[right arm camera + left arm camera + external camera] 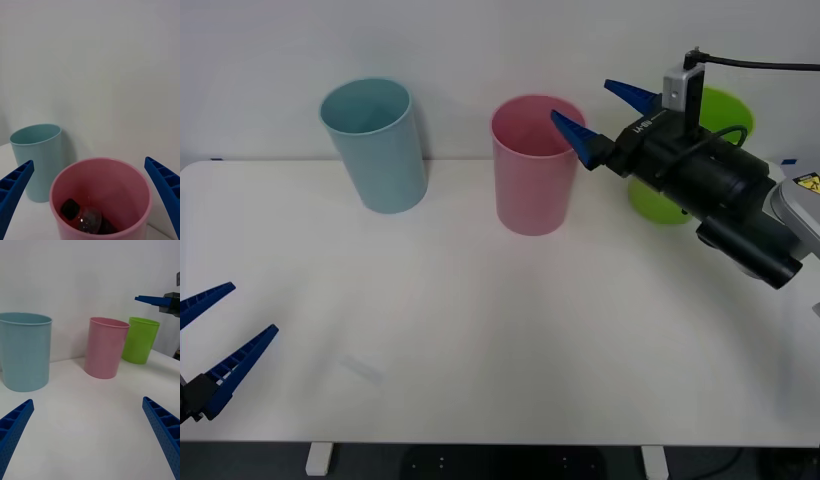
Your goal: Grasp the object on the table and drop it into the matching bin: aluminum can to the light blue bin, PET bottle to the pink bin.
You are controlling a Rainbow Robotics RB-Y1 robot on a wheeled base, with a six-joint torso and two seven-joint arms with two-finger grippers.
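Inside, the clear PET bottle (90,221) lies in the tapered pink bin (138,195).

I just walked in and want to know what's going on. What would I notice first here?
Three bright bins stand in a row at the back of the white table: the light blue bin, the pink bin and a lime green bin. The right gripper hangs open just above the pink bin's rim, and the PET bottle lies at the bottom inside it. The left gripper waits open at the near left corner.
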